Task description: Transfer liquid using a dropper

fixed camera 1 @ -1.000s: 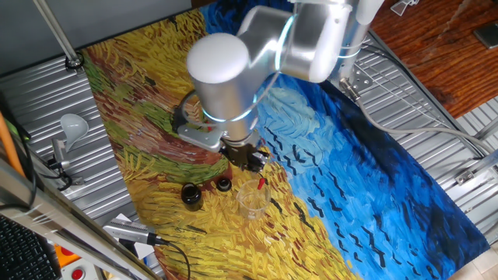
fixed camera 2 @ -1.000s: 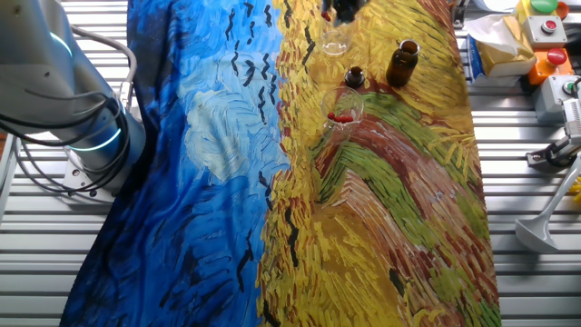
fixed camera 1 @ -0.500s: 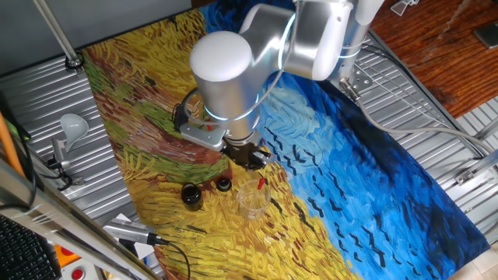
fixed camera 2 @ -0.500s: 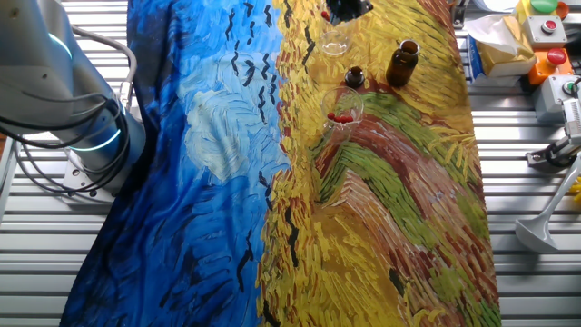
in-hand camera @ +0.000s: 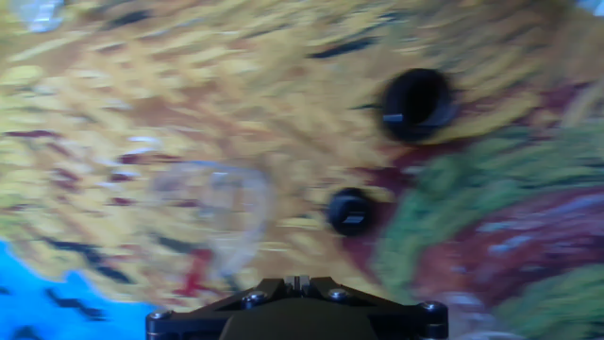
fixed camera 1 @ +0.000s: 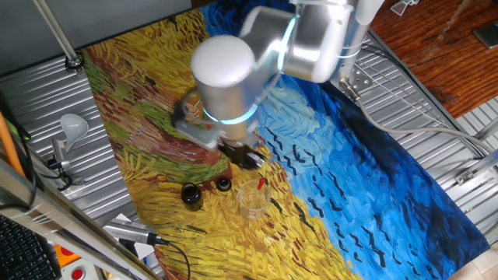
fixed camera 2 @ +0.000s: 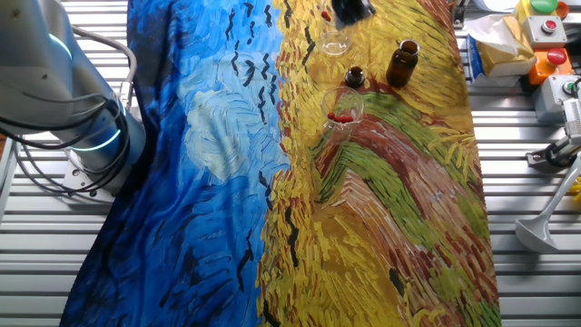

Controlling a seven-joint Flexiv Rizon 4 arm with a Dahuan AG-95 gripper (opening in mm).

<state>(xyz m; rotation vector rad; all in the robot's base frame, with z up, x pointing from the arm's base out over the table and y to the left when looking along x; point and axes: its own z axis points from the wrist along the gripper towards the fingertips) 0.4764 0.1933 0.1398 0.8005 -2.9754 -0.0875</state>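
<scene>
Below gripper [fixed camera 1: 247,158], toward table edge: dropper [fixed camera 1: 259,185] tilted in clear beaker [fixed camera 1: 254,201], red bulb up, tube slanting down. Jaw opening blurred, cannot tell; nothing visibly held. Single arm only.

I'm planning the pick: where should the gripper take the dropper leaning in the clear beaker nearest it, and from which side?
Probably take the dropper by its red bulb, coming from above. The bulb appears to poke past the rim of the clear beaker, while the thin tube sits inside the glass. The gripper is blurred, so its opening cannot be judged.
</scene>
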